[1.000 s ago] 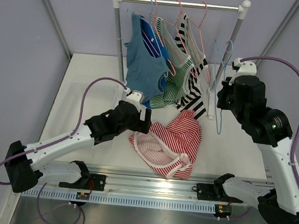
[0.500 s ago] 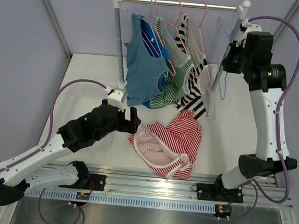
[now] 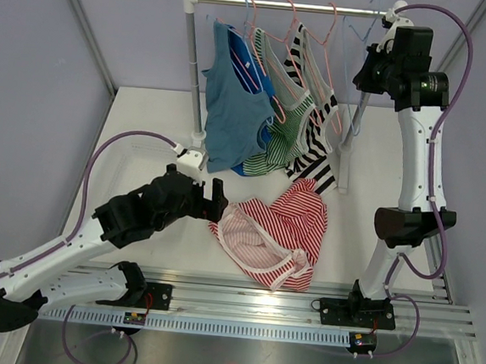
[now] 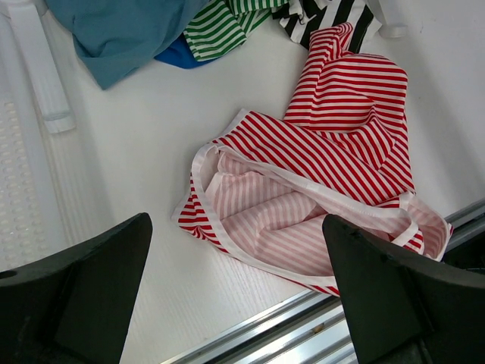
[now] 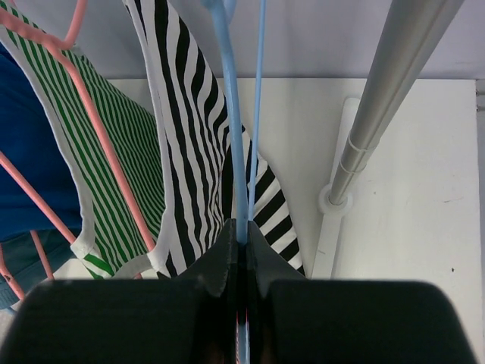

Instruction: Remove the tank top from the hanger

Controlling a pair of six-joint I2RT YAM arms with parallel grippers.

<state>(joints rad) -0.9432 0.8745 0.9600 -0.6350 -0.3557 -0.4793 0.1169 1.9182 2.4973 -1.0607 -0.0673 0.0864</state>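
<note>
Since a second ago your right arm has swung toward the back. Its end effector (image 5: 241, 241) is now at rail height, clamped on the bare blue hanger (image 5: 231, 136). The left end effector (image 3: 215, 195) has backed off a little, fingers spread, holding nothing. The red-striped tank top (image 3: 272, 236) lies crumpled on the worktop (image 3: 147, 114), off any hanger. Only the right wrist view shows the pinch on the wire. The blue top (image 3: 233, 104), green-striped top (image 3: 285, 135) and black-striped top (image 5: 182, 152) hang on the rack (image 3: 292, 6), crowding the blue hanger's left side.

Left end effector (image 3: 218, 195) hovers low, spread wide; right end effector (image 5: 241, 246), raised high, pinches a hanger (image 5: 229, 114).
</note>
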